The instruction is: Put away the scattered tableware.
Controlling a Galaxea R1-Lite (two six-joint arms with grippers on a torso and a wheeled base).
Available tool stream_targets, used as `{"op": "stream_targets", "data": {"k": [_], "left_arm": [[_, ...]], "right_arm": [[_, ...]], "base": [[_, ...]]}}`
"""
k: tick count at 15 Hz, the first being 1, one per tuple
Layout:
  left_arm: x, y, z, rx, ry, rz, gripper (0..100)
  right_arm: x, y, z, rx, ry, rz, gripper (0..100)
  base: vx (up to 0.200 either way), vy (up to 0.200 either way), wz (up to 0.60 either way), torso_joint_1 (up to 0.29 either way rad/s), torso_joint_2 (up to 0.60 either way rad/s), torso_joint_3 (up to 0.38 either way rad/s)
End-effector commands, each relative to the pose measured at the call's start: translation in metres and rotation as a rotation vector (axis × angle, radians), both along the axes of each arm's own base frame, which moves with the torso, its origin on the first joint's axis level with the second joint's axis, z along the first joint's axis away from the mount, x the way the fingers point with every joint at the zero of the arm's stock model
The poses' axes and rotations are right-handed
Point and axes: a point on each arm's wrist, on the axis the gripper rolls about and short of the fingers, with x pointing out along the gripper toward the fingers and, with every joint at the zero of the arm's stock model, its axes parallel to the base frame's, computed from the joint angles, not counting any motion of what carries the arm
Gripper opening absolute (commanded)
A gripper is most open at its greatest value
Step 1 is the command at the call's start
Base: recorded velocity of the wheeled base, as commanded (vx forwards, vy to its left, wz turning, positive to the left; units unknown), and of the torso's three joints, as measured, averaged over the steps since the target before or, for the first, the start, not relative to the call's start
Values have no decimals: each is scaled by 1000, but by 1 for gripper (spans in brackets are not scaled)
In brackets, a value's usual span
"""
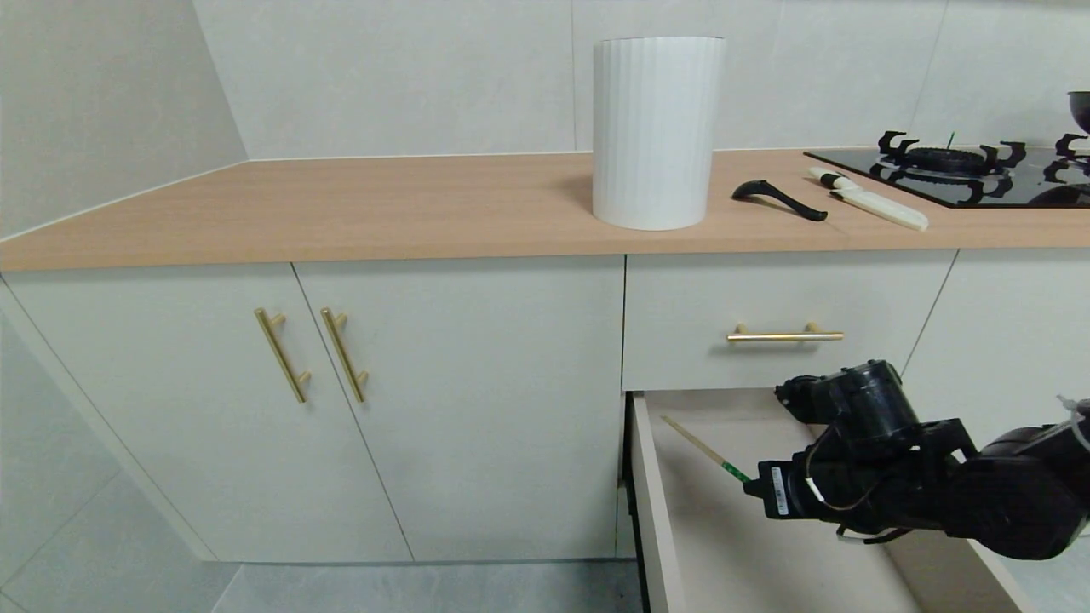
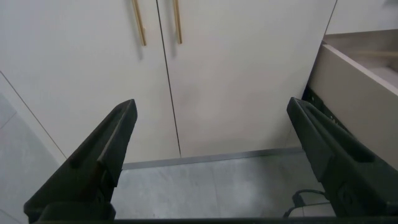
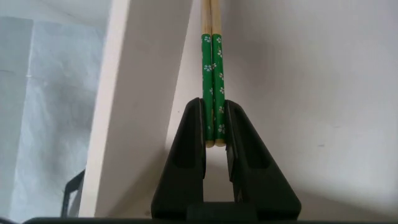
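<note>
My right gripper [image 1: 754, 481] hangs inside the pulled-out lower drawer [image 1: 656, 511], shut on a pair of wooden chopsticks [image 1: 702, 449] with green patterned ends. In the right wrist view the chopsticks [image 3: 212, 81] sit pinched between the two black fingers [image 3: 191, 134], pointing away over the drawer's pale floor near its side wall. A black ladle [image 1: 777, 198] and a white knife [image 1: 869, 201] lie on the wooden countertop [image 1: 383, 204] to the right. My left gripper [image 2: 211, 155] stands open, low in front of the cabinet doors [image 2: 168, 74], with nothing between its fingers.
A tall white ribbed canister [image 1: 654, 132] stands on the counter. A black gas hob [image 1: 962, 170] sits at the far right. A shut drawer with a gold handle [image 1: 783, 336] is above the pulled-out one. Twin cabinet doors with gold handles [image 1: 311, 353] are at left.
</note>
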Motion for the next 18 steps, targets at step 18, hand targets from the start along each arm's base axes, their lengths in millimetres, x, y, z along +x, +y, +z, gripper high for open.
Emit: {"op": "stream_targets", "data": {"k": [18], "left_arm": [[0, 0, 0, 0, 1, 0, 100]], "right_arm": [[23, 36, -117, -195, 236, -65, 0]], "base": [[0, 0, 0, 0, 0, 0]]}}
